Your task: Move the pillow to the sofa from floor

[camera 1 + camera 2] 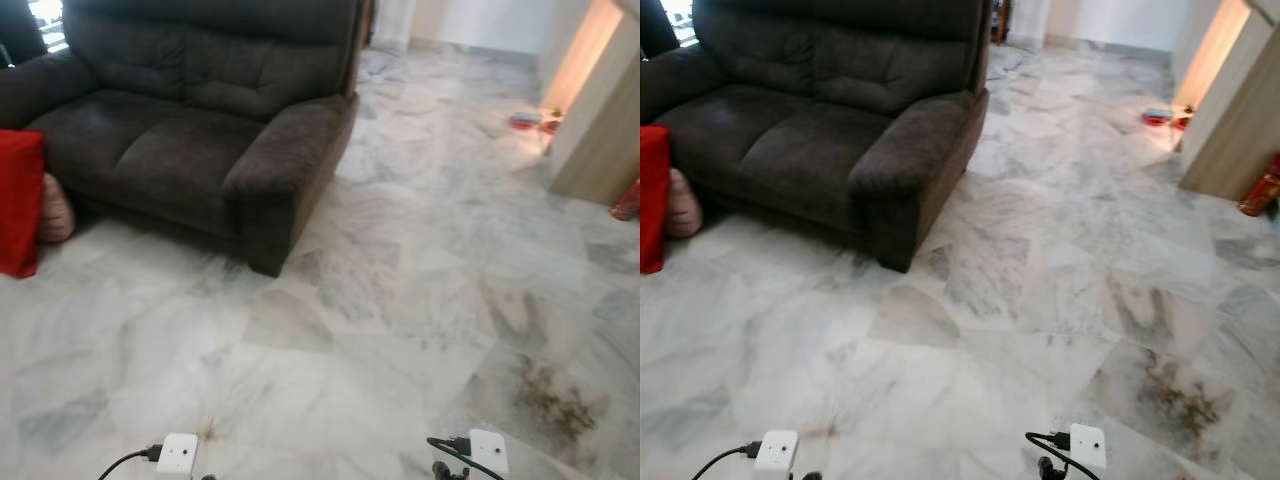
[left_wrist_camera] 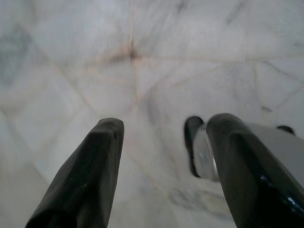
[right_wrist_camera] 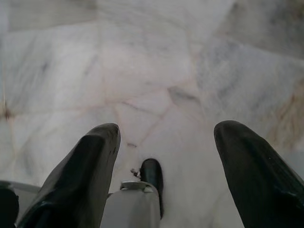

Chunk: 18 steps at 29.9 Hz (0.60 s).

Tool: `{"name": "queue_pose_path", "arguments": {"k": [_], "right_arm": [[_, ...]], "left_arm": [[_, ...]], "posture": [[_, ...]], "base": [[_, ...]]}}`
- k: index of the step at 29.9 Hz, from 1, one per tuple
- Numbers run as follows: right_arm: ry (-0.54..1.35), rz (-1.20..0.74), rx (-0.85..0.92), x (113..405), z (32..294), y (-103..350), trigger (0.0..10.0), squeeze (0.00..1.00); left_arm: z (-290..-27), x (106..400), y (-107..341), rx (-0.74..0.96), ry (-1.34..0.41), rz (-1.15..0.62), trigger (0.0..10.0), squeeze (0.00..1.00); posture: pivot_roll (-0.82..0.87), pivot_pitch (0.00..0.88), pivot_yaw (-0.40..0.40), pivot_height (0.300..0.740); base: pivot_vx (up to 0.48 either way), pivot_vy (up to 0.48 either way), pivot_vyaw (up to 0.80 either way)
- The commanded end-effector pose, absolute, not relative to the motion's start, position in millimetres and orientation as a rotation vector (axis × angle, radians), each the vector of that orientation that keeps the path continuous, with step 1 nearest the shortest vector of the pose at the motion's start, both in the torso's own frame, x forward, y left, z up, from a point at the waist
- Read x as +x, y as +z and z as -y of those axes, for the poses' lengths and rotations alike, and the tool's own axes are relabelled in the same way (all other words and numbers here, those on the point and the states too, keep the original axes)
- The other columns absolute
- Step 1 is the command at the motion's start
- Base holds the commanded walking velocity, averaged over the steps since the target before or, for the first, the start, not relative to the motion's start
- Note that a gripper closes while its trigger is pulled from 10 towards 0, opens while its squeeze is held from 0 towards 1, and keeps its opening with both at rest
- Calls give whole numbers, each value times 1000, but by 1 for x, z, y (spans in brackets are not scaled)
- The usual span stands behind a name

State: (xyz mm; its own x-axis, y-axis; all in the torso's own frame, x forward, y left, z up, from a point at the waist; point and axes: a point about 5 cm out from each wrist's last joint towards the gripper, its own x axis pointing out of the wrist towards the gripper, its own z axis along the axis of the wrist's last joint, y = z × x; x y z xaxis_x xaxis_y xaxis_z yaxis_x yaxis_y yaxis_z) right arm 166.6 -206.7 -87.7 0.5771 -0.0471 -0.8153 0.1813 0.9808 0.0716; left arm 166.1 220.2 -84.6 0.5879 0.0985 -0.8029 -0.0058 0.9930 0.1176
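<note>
A dark brown sofa (image 1: 190,120) stands at the upper left on the marble floor. By its left end, a pinkish rounded cushion (image 1: 55,210) lies on the floor, partly hidden behind a flat red thing (image 1: 18,200) at the picture's left edge; I cannot tell which is the pillow. Both arms hang low and far from them. My left gripper (image 2: 166,123) is open over bare floor with nothing between its fingers. My right gripper (image 3: 167,128) is also open and holds nothing.
Wide marble floor (image 1: 420,290) stretches ahead and to the right, with a brown stain (image 1: 550,395) at the lower right. A wooden wall corner (image 1: 600,130) and a red item (image 1: 626,200) stand at the right. Small red and blue things (image 1: 530,121) lie near the doorway.
</note>
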Motion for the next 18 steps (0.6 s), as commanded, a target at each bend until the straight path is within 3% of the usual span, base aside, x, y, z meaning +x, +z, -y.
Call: {"name": "queue_pose_path", "arguments": {"k": [1,8,15,18], "right_arm": [[-152,-972,151,159,212,-90,10000,0],[-153,-971,153,159,212,-90,10000,0],[-158,-963,165,159,211,-90,10000,0],[-156,-956,176,159,211,-90,10000,0]], "left_arm": [[-214,168,-85,99,42,-935,10000,0],[-214,168,-85,101,41,-937,10000,0],[-214,167,-86,83,52,-943,10000,0],[-214,166,-86,81,53,-945,10000,0]], "posture": [[42,0,-19,740],[42,0,-19,740],[42,0,-18,740],[42,0,-18,740]], "base": [[0,0,-800],[0,0,-751],[0,0,0],[0,454,0]]}}
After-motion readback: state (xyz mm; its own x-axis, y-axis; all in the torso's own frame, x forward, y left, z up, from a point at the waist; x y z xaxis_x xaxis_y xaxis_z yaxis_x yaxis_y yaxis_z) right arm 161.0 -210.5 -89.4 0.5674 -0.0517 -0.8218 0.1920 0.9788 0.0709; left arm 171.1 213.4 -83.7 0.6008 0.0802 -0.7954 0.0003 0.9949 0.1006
